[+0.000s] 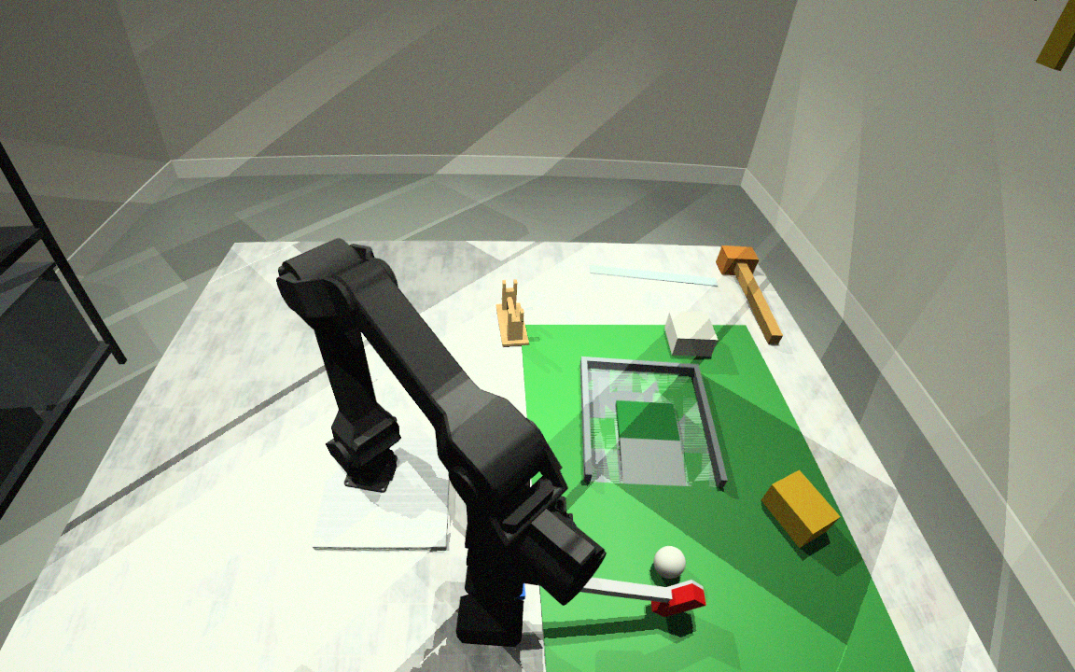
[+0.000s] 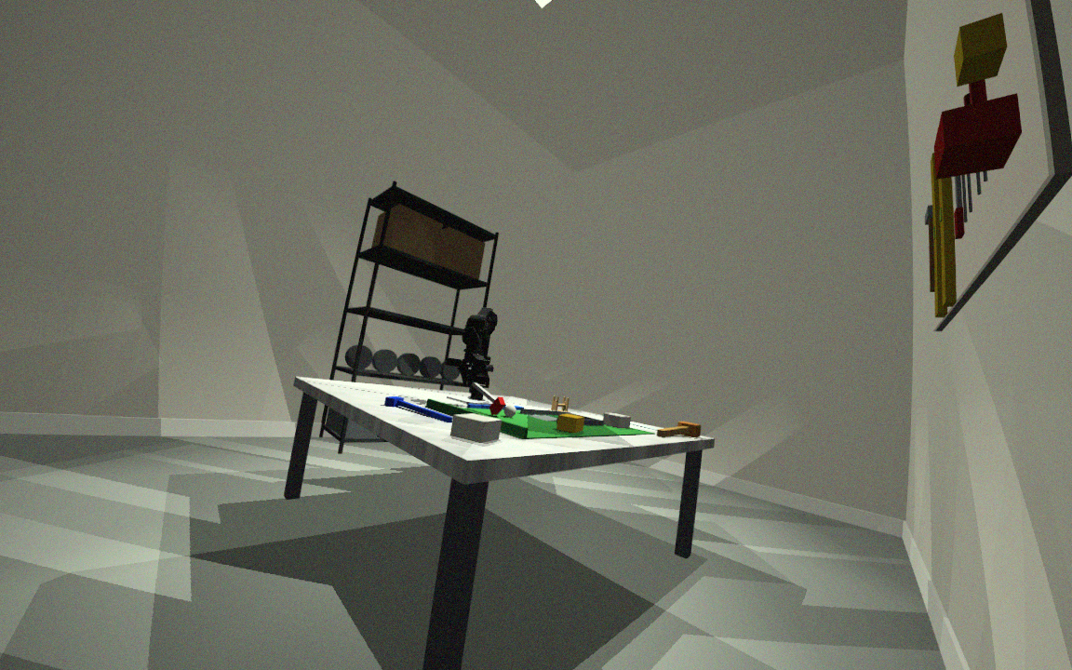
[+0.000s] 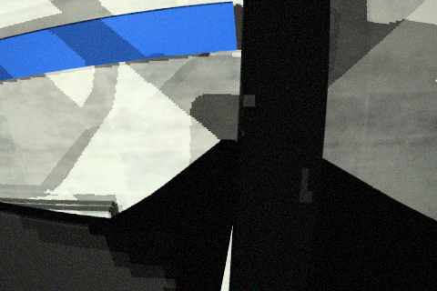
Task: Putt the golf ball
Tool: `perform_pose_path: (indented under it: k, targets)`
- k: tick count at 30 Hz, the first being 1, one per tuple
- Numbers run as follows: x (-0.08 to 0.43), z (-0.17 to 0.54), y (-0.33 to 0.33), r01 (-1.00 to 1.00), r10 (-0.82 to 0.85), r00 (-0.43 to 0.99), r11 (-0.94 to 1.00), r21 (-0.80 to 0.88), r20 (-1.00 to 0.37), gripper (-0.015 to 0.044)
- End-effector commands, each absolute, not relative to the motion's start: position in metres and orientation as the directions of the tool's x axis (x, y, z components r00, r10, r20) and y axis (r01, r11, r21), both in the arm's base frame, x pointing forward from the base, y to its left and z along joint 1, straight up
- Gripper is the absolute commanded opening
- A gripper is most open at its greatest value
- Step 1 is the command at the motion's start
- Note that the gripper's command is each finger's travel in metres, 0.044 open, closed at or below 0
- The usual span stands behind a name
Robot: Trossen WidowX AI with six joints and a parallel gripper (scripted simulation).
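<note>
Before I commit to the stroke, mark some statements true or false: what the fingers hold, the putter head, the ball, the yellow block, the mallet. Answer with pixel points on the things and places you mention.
1. The fingers are shut on the red putter (image 1: 681, 599) (image 2: 497, 406). True.
2. The golf ball (image 1: 669, 561) (image 2: 510, 410) rests on the raised green. False: it is beside the putter head, short of the ramp (image 1: 652, 462).
3. The yellow block (image 1: 800, 508) (image 2: 569, 422) is on the green mat (image 1: 742, 643) (image 2: 528, 430). True.
4. The mallet (image 1: 759, 304) (image 2: 679, 430) lies inside the grey frame (image 1: 710, 427). False: it lies outside.
</note>
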State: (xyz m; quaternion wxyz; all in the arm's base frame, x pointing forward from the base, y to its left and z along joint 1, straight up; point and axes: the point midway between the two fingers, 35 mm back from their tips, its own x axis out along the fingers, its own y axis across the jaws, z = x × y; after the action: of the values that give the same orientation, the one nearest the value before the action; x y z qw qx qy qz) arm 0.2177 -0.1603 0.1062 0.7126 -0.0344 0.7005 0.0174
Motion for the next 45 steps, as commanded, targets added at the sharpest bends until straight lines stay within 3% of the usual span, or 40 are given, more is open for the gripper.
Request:
perform_pose_path:
  k: [1, 26, 36, 45]
  targets:
    - [0.218, 0.107, -0.16, -0.073, -0.024, 0.019, 0.997, -0.025, -1.0, 0.0]
    - [0.219, 0.104, -0.185, -0.06, -0.024, 0.015, 0.998, -0.025, -1.0, 0.0]
    - [0.213, 0.103, -0.06, -0.067, -0.016, 0.02, 0.998, -0.017, -1.0, 0.0]
    - [0.211, 0.109, -0.053, -0.067, -0.015, 0.02, 0.998, -0.016, -1.0, 0.0]
